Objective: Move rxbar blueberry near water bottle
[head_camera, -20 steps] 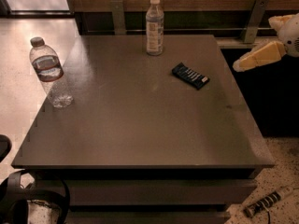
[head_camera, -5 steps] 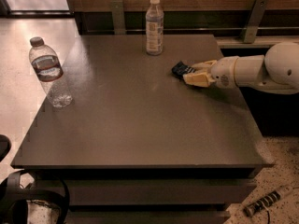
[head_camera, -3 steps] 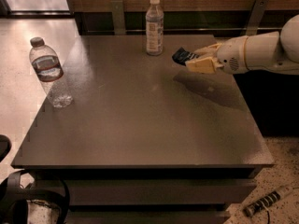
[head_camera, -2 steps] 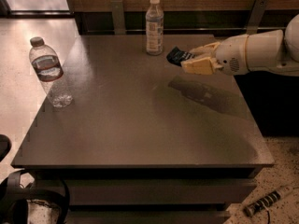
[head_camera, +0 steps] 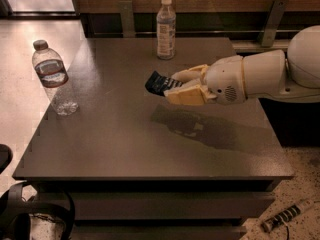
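- Hand (head_camera: pixel 174 86) clamped on rxbar blueberry (head_camera: pixel 156 81), held above mid surface (head_camera: pixel 115 149).
- I'd carry camera-left: water bottle (head_camera: pixel 52 78) stands well apart at that surface edge.

White rounded arm (head_camera: pixel 267 71), grille-dotted wrist (head_camera: pixel 226 84); tan jaws above table (head_camera: pixel 115 149)

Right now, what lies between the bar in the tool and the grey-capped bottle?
Nothing: in the camera view bare table stretches from the rxbar blueberry, held above the table's middle in the shut tool, to the water bottle at its edge.
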`<state>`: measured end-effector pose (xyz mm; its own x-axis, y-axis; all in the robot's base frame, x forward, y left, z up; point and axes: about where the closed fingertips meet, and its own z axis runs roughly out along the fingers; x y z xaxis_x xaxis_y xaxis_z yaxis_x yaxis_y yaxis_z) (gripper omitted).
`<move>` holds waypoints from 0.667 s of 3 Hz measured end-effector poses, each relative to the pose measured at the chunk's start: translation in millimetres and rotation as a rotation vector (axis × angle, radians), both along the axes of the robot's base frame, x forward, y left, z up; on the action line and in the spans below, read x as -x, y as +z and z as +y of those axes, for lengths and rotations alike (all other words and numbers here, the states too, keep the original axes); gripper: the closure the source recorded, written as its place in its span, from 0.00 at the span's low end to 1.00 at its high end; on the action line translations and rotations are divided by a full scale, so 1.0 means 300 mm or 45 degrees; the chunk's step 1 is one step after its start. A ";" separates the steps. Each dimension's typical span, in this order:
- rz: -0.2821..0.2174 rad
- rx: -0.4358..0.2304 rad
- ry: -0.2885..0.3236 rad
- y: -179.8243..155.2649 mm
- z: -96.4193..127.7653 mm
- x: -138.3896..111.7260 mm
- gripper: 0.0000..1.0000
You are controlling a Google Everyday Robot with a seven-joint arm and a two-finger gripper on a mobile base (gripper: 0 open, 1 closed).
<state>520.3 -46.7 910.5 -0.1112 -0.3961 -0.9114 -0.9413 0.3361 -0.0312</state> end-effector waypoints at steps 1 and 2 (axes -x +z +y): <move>0.034 0.007 0.148 -0.033 0.169 0.099 1.00; 0.043 0.042 0.235 -0.079 0.322 0.127 1.00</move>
<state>482.0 49.8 886.7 -0.0643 -0.4420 -0.8947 -0.9875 0.1573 -0.0067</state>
